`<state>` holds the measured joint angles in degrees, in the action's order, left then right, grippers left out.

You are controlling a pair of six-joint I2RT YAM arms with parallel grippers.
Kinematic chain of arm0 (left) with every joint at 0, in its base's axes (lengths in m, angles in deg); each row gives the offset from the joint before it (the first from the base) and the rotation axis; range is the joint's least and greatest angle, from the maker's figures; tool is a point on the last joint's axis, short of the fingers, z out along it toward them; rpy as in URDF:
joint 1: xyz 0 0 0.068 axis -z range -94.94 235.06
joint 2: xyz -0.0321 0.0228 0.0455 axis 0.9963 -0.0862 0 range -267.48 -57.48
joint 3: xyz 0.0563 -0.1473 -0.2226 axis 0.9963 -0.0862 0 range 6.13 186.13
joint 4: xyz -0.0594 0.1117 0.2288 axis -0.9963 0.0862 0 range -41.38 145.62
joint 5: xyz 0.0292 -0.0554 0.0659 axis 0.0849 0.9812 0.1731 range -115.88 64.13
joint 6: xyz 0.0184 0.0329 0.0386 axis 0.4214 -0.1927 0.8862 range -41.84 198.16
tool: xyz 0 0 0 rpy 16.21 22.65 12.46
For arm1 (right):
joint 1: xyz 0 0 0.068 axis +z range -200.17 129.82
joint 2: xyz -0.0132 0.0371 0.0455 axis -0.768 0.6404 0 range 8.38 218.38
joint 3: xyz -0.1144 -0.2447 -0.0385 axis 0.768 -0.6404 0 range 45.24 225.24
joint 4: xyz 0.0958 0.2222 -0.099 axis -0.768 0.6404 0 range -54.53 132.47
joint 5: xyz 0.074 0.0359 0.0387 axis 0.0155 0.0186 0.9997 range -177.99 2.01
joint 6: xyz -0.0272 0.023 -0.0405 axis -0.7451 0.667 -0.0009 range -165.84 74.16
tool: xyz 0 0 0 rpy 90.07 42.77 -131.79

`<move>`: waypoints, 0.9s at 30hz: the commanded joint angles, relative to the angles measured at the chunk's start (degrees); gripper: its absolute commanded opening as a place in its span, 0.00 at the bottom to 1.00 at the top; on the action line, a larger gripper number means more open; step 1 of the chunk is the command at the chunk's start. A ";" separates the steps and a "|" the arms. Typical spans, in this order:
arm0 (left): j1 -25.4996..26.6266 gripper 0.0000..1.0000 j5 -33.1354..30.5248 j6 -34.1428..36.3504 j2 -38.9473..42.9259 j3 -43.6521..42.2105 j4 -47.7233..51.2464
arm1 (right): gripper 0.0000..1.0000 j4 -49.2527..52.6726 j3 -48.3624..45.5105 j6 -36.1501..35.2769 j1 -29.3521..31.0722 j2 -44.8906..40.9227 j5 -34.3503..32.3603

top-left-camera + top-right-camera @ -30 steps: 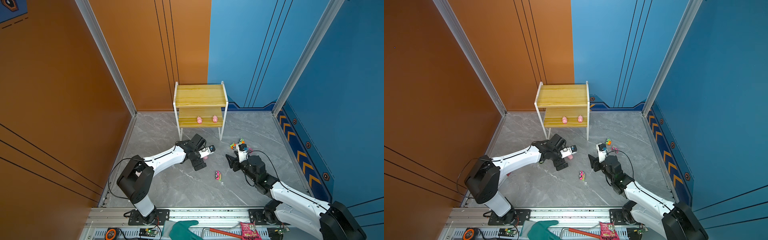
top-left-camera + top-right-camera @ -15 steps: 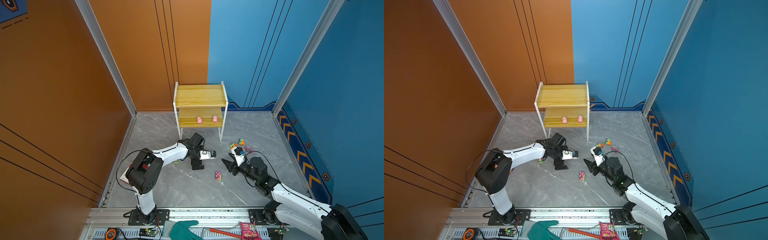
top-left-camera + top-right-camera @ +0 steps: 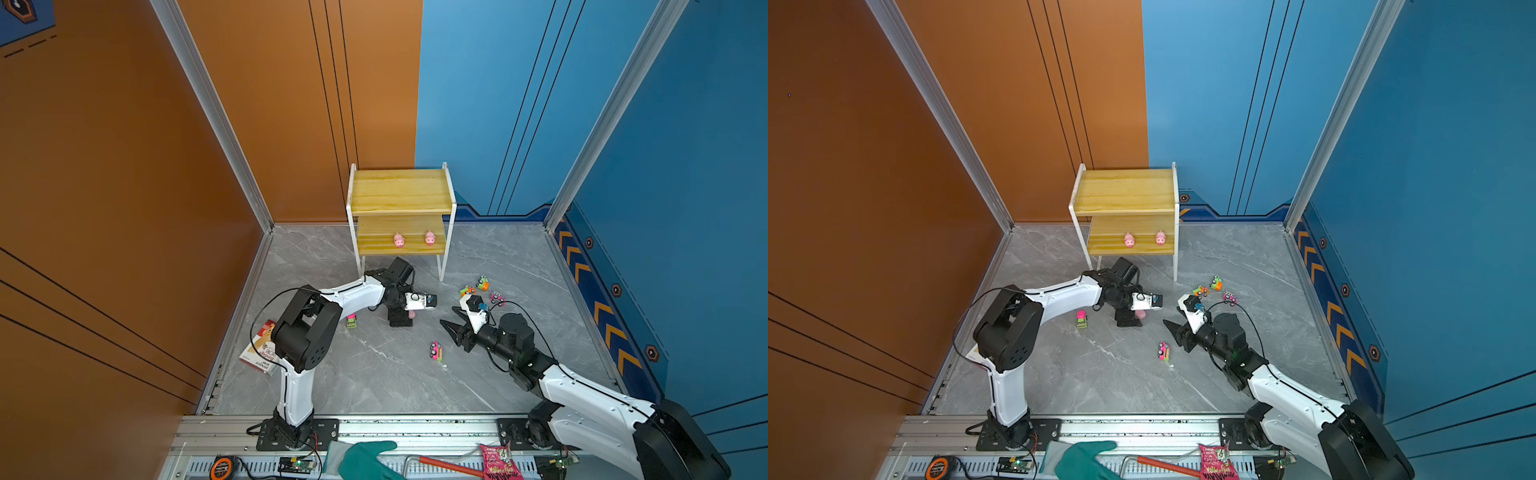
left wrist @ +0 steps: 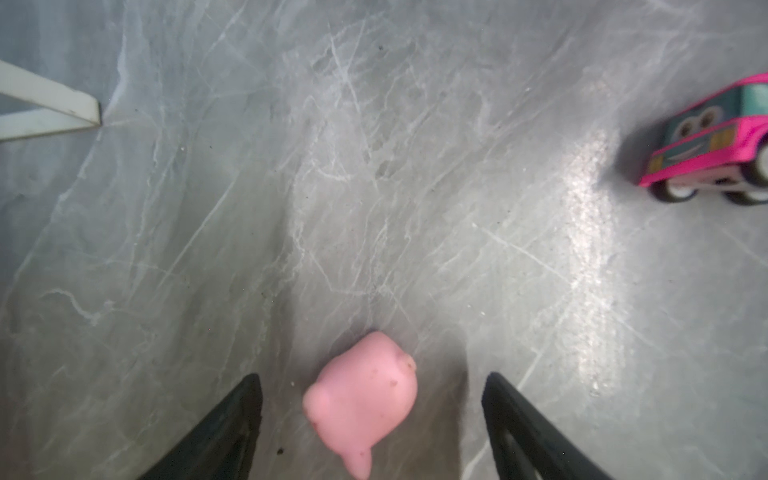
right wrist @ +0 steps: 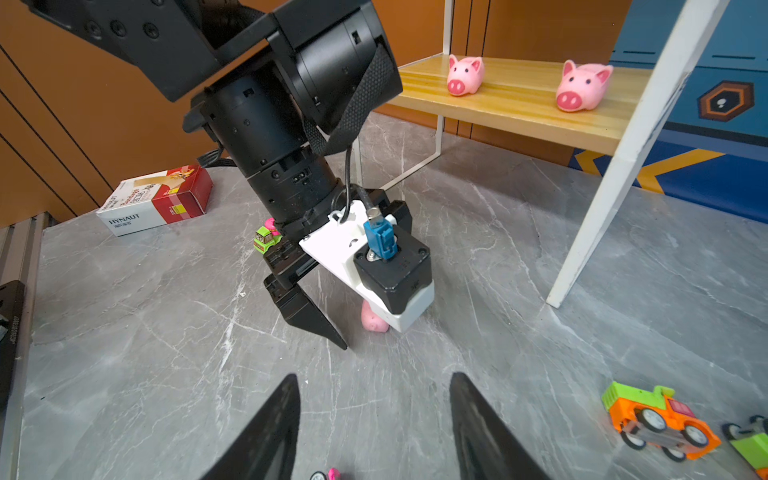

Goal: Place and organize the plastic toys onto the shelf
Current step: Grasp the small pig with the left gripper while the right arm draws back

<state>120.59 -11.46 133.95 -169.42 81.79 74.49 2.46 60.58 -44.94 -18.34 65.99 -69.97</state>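
The shelf (image 3: 401, 195) stood against the back wall, top board bare. Two pink pigs (image 3: 399, 240) (image 3: 430, 238) sat on its lower board.

The left gripper (image 4: 372, 378) pointed down at the floor in front of the shelf. Its jaws were open and astride the third pig (image 4: 361, 403), with a gap on each side and no contact. The right gripper (image 5: 374, 376) hung open and empty beside the pink truck (image 3: 435, 350).

All five trucks were on the floor: three (image 3: 482, 283) near the shelf's right leg, and a green-and-pink one (image 3: 351, 321) behind the left arm.

Probable faults:
- The pig lay roughly midway between the jaws. One finger could still touch first and push or roll it.
- Its rounded body could slip out under pressure.
- Low clearance under the top board could cause a strike on the frame or on the seated pigs.
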 commanded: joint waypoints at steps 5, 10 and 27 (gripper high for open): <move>0.08 0.68 0.87 0.39 -0.89 0.49 3.32 | 0.58 -3.95 -1.11 1.37 -1.15 0.36 1.24; 0.64 0.51 -2.29 -2.86 -2.08 1.69 2.03 | 0.58 -4.04 -1.25 1.79 -1.16 -0.01 0.88; 1.92 0.36 -13.34 -36.65 6.02 -0.46 0.19 | 0.58 -4.29 -2.65 4.35 -1.34 -3.22 -6.12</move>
<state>121.85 -21.43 109.14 -166.62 82.38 74.84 -0.58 58.74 -42.20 -19.41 64.50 -72.29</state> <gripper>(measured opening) 0.360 0.585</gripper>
